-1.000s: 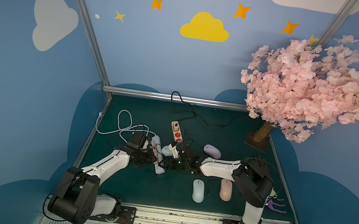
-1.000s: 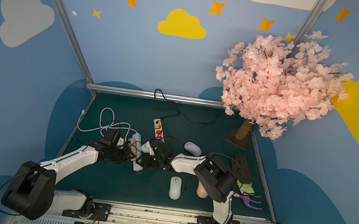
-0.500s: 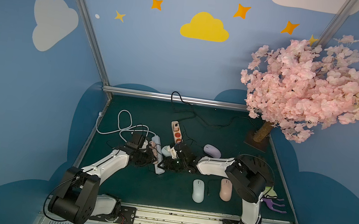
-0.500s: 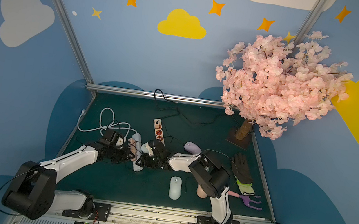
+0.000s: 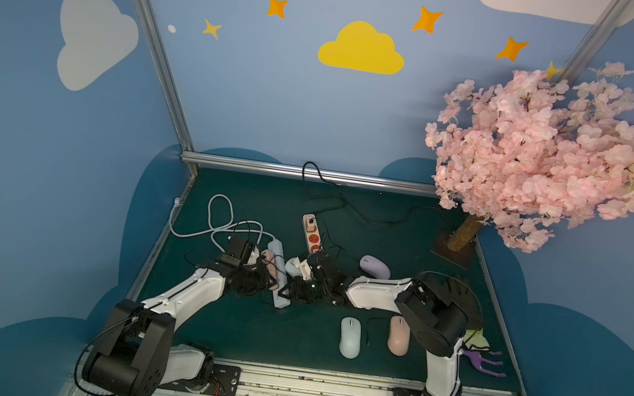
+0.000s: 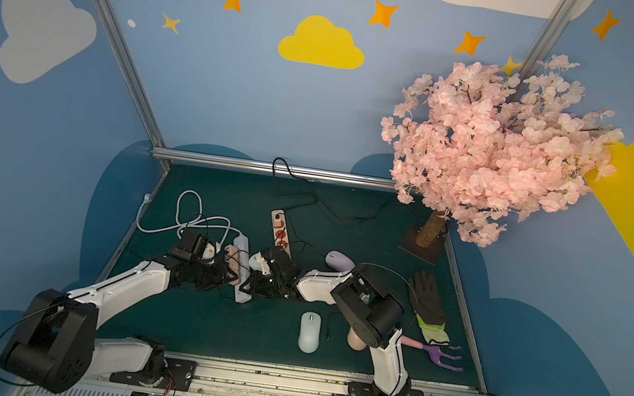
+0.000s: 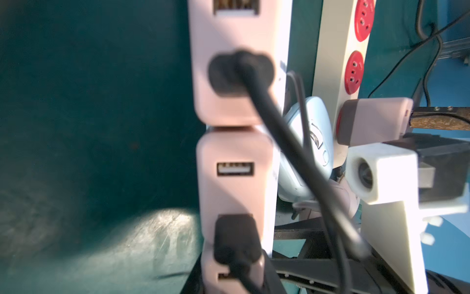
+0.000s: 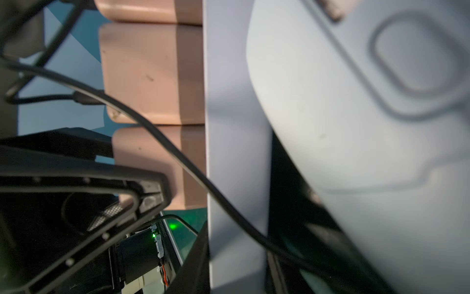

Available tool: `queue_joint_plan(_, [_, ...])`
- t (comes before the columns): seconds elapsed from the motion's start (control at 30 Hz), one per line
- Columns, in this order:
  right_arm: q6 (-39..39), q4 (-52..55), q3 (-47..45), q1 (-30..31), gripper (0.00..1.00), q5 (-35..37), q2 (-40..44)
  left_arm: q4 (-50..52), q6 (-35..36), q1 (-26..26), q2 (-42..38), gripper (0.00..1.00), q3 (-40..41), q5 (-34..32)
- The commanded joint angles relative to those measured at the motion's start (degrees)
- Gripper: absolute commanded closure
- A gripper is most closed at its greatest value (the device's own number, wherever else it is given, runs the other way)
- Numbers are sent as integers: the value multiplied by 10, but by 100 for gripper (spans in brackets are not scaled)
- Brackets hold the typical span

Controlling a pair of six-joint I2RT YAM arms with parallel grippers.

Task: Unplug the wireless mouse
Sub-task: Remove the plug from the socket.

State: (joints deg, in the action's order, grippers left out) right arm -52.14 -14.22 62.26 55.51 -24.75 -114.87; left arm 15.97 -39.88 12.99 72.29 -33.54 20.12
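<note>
In a top view the pale blue mouse [image 5: 291, 266] is lying at the white power strip's [image 5: 280, 300] 3 o'clock side, with the clenched right gripper [image 5: 295, 287], its hold unclear, sitting nearer at the mouse's 5 o'clock, while the left gripper [image 5: 263, 279] is clamping the pink adapter [image 5: 271, 272].

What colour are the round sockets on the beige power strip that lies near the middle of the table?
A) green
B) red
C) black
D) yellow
B: the beige power strip carries round sockets that are clearly red, both in a top view and in the left wrist view.
</note>
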Motion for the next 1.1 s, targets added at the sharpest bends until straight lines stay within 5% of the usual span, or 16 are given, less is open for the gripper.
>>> queue_joint_plan(0.0, [-29,-3,-16,-3,96,27,-4,-18,2,1,-35,97,12,37])
queue_joint_plan(0.57, [-21,43,-21,4,100,67,14,-27,-25,-4,-126,96,55,-12])
queue_joint_plan(0.8, [-1,71,-7,12,100,74,13,106,13,29,-104,96,-21,-117])
queue_joint_plan(1.07, [-13,50,-18,10,100,69,13,-20,-48,-7,-147,96,60,-3])
